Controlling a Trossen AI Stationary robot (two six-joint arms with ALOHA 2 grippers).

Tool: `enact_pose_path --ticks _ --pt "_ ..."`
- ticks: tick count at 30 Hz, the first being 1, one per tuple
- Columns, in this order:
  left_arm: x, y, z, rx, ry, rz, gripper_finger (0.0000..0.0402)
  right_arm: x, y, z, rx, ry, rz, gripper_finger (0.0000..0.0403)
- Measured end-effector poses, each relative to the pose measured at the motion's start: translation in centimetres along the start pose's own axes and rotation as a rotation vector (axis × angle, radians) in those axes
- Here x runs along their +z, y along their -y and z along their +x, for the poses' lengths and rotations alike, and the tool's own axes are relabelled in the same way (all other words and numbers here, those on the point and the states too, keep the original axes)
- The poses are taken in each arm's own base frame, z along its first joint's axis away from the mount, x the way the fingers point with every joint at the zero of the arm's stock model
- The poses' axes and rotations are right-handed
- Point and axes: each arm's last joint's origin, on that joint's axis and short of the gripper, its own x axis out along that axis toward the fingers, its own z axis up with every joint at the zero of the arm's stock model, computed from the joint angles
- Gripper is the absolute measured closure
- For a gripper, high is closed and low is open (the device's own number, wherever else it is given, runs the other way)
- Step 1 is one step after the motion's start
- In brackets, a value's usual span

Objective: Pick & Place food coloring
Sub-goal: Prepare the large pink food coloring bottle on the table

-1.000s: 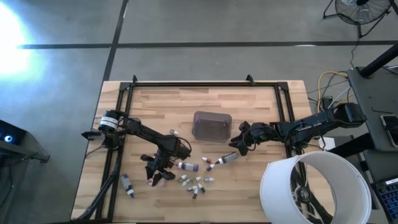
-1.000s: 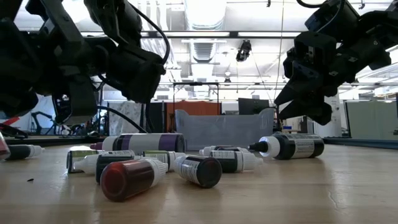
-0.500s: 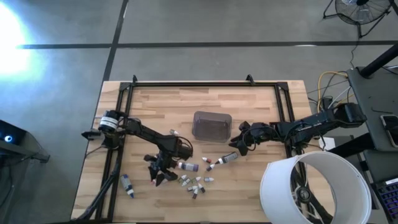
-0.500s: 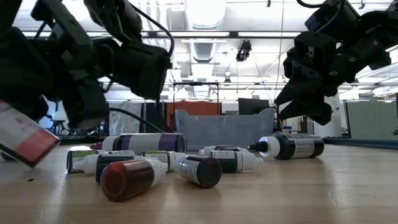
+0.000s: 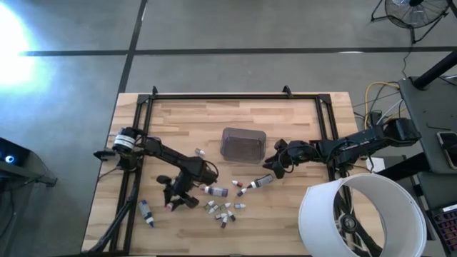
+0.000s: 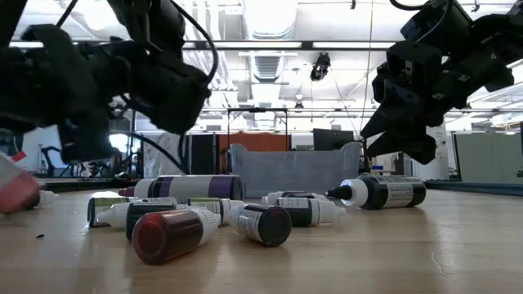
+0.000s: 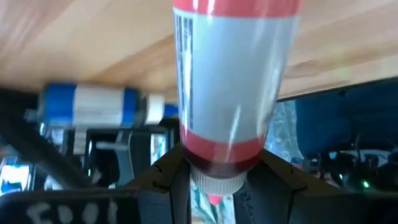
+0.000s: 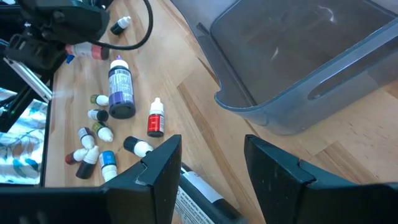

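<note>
Left wrist view: I see the red food coloring bottle (image 7: 233, 87) clamped between my left fingers (image 7: 163, 177)

It hangs above the counter (image 5: 285, 214), left of most of the loose bottles (image 5: 225, 209); right fingers (image 8: 277, 171) stand apart, holding nothing, beside the tub (image 8: 298, 56).

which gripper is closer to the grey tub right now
Right. The right gripper hangs open just beside the grey tub, while the left gripper is farther off by the table's front, shut on a red-banded bottle.

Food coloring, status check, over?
Left gripper shut on red bottle, lifted. Right gripper open, hovering beside grey tub. Other bottles loose on table. Path clear.
</note>
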Motion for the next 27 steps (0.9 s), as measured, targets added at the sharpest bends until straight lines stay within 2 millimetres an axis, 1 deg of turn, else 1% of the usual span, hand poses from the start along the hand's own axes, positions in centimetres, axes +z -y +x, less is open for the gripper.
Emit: enact_pose_path --ticks 8,22,24,27 --pt "-1.9 -1.0 -0.1 0.151 -0.059 -0.161 0.0284 0.0 0.0 0.0 0.000 0.000 0.000 0.0234" --pt "-1.9 -0.9 -0.1 0.170 -0.038 -0.098 0.0283 0.0 0.0 0.0 0.000 0.000 0.000 0.0234" --pt "-1.9 -0.9 -0.1 0.171 -0.037 -0.076 0.0276 0.0 0.0 0.0 0.000 0.000 0.000 0.0234" --pt "-1.9 -0.9 -0.1 0.176 -0.028 -0.066 0.0248 0.0 0.0 0.0 0.000 0.000 0.000 0.0234"
